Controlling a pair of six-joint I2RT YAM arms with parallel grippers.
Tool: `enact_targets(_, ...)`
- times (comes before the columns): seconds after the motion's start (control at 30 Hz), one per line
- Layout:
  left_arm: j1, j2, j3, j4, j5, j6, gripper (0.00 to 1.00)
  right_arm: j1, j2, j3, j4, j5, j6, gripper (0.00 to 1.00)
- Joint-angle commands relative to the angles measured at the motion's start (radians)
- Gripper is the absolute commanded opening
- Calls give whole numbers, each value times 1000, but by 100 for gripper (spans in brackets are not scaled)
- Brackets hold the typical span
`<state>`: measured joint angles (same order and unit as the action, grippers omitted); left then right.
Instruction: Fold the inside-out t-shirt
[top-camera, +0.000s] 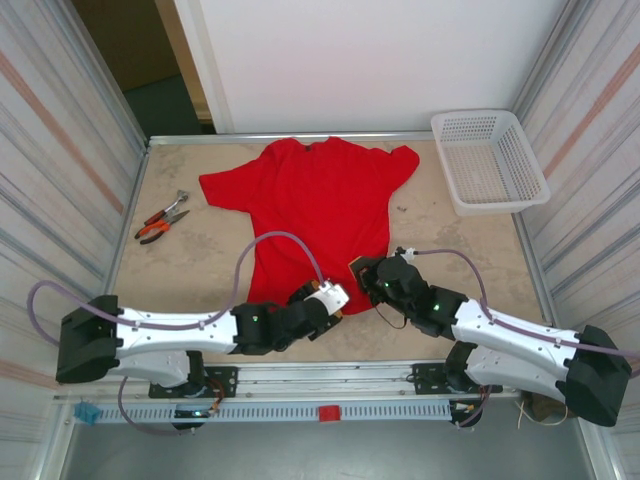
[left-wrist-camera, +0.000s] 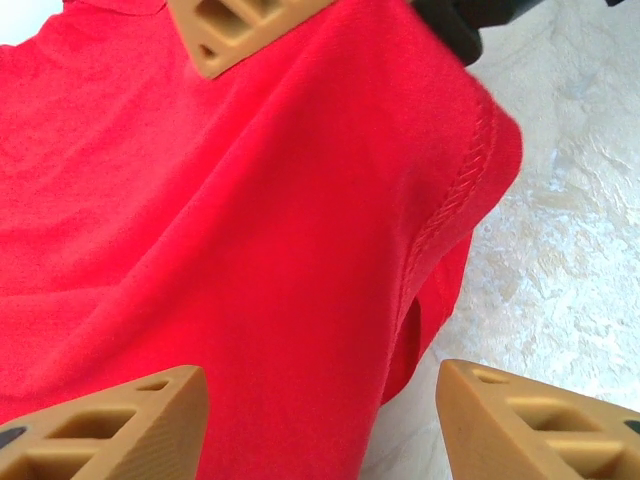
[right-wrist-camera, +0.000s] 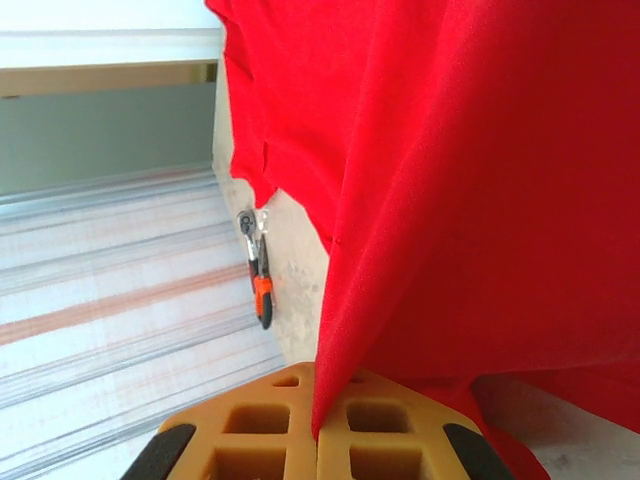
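The inside-out t-shirt (top-camera: 320, 200) lies spread over the middle of the surface (top-camera: 200, 270), collar at the far edge, hem toward the near one. The right claw (top-camera: 362, 270) is closed, pinching the hem's right corner, and cloth drapes from its fingers. The left claw (top-camera: 330, 297), just beside it, stands open over the same hem. Orange-handled pliers (top-camera: 160, 218) lie by the left edge, apart from the sleeve. A white basket (top-camera: 500, 203) sits in the far right corner
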<state>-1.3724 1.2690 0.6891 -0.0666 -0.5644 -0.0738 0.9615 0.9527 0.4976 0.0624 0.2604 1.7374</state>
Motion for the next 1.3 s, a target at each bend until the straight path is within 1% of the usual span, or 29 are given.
enact_targets(0.0, -19, 58, -4, 120, -81, 17, 63, -4, -25, 25, -25, 15, -25, 0)
enact_targets(0.07, -18, 104, 9, 145, -99, 20, 64, -4, -25, 28, -27, 15, -26, 0)
enact_targets(0.17, -19, 169, 19, 190, -161, 31, 65, -3, -23, 32, -28, 14, -28, 0)
enact_targets(0.23, -19, 220, 39, 185, -257, 15, 66, -3, -25, 32, -29, 13, -27, 0)
enact_targets(0.33, -17, 288, 59, 176, -372, 3, 67, -1, -28, 32, -29, 15, -28, 0)
enact_targets(0.37, -11, 305, 63, 171, -396, -3, 67, -1, -30, 32, -29, 14, -26, 0)
enact_targets(0.4, -3, 318, 65, 161, -404, -12, 65, -2, -32, 32, -30, 15, -27, 0)
enact_targets(0.43, 10, 323, 60, 161, -402, -18, 60, -1, -35, 32, -32, 14, -27, 0)
enact_targets(0.47, 19, 320, 54, 169, -390, -14, 51, -1, -37, 33, -35, 16, -28, 0)
enact_targets(0.53, 40, 291, 44, 195, -348, 32, 16, -1, -45, 32, -43, 15, -26, 0)
enact_targets(0.57, 50, 267, 48, 191, -321, 56, 1, -1, -50, 32, -48, 15, -27, 0)
enact_targets(0.63, 83, 181, 90, 118, -222, 87, 0, -2, -60, 29, -62, 13, -27, 0)
enact_targets(0.67, 94, 140, 118, 73, -177, 98, 0, -5, -66, 28, -62, 8, -33, 6)
enact_targets(0.7, 114, 99, 169, 1, -112, 107, 0, -11, -74, 25, -61, -1, -47, 22)
enact_targets(0.73, 142, 66, 237, -91, -41, 95, 0, -17, -87, 27, -66, -9, -69, 35)
enact_targets(0.77, 170, 48, 303, -195, 3, 76, 0, -20, -104, 29, -79, -5, -90, 44)
enact_targets(0.8, 200, 39, 375, -292, 59, 69, 0, -18, -127, 30, -104, 7, -113, 48)
enact_targets(0.83, 230, 39, 451, -385, 110, 67, 0, -18, -154, 26, -121, 18, -141, 50)
enact_targets(0.9, 272, 58, 573, -524, 178, 65, 0, -13, -211, 21, -154, 40, -197, 49)
enact_targets(0.97, 297, 88, 666, -625, 227, 70, 0, 8, -270, 10, -167, 57, -286, 49)
enact_targets(1.03, 303, 118, 741, -690, 259, 82, 0, 45, -315, -5, -170, 74, -377, 46)
enact_targets(1.13, 303, 165, 818, -745, 279, 101, 0, 167, -337, -69, -59, 150, -503, 39)
enact_targets(1.2, 303, 188, 852, -769, 285, 105, 0, 257, -310, -112, 41, 204, -592, 32)
enact_targets(1.27, 303, 196, 872, -782, 289, 104, 0, 324, -255, -136, 147, 236, -678, 24)
